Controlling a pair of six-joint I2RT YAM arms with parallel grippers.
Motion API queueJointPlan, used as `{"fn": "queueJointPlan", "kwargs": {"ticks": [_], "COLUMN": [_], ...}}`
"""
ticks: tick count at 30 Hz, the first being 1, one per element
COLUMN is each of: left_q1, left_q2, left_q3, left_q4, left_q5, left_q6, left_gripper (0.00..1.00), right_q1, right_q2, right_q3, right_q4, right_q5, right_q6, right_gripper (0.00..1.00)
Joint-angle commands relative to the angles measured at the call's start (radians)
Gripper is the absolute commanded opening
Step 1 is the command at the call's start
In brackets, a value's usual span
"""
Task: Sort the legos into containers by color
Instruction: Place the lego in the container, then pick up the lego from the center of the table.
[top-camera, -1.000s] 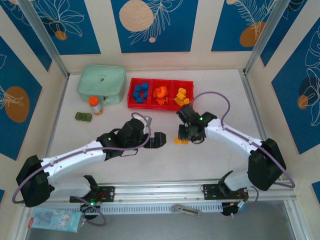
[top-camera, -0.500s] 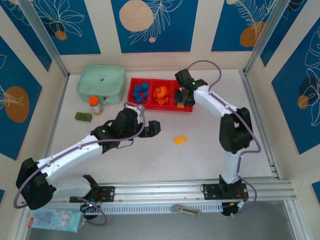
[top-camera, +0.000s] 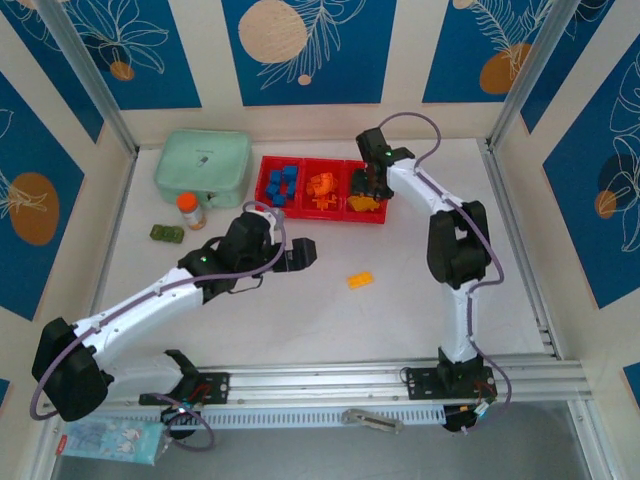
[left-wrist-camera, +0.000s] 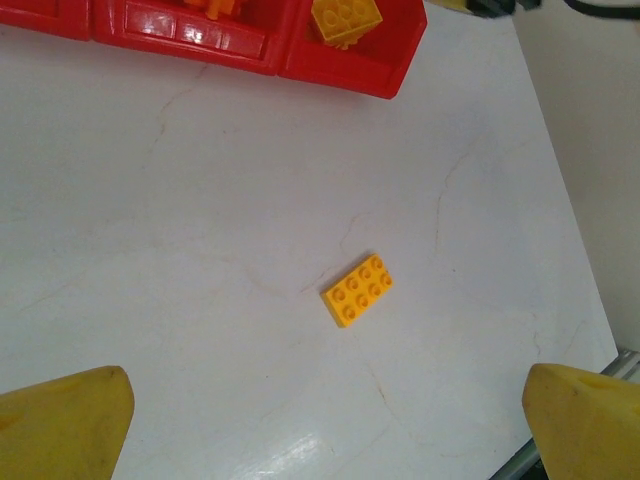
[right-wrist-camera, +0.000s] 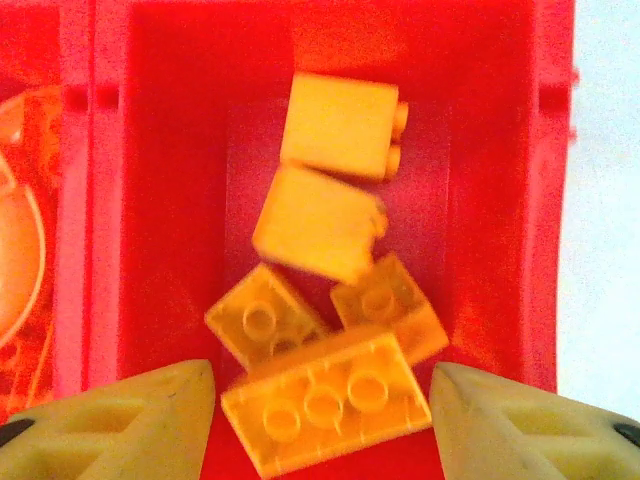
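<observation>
Left gripper (top-camera: 303, 253) well above the white table (top-camera: 420, 300), fingers (left-wrist-camera: 70, 420) spread wide, nothing between them. One loose yellow brick (top-camera: 360, 280) flat on the table, studs up, at about 4 o'clock from that gripper in the top view, near but not touching. In the left wrist view, at roughly 12 o'clock ahead of the open jaws. Right gripper (top-camera: 372, 186) above the right-hand compartment of the red tray (top-camera: 300, 213), at 12 o'clock from the loose brick and well apart from it. Fingers (right-wrist-camera: 120, 420) parted. Directly beneath, five yellow bricks (right-wrist-camera: 325, 400) in that compartment, the longest lying tilted across the gap between the fingertips, contact with them impossible to tell; one brick farther up blurred. Orange bricks (top-camera: 322, 188) in the middle compartment, blue bricks (top-camera: 283, 184) in the left one, both at 9 o'clock from the right gripper.
</observation>
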Motion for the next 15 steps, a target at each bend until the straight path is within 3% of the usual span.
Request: {"fn": "queueJointPlan", "kwargs": {"ticks": [1,8,15], "left_q1": [0.010,-0.005,-0.054], "left_q2": [-0.006,-0.007,-0.014], "left_q3": [0.029,0.006,-0.069], "left_q4": [-0.009,-0.009,0.058], "left_q5": [0.042,0.074,0.065], "left_q6": [0.012,0.004,-0.038], "left_gripper": [0.99,0.99,0.99], "right_q1": [0.027,0.091,0.169], "right_q2": [-0.164,-0.369,-0.480], "right_q3": [-0.138,-0.429,-0.629], "right_q4": [0.034,0.041,0.023], "right_q5": [-0.043,-0.070,-0.063], "right_q6": [0.023,0.074,0.117], "right_gripper": [0.62,0.70,0.77]}}
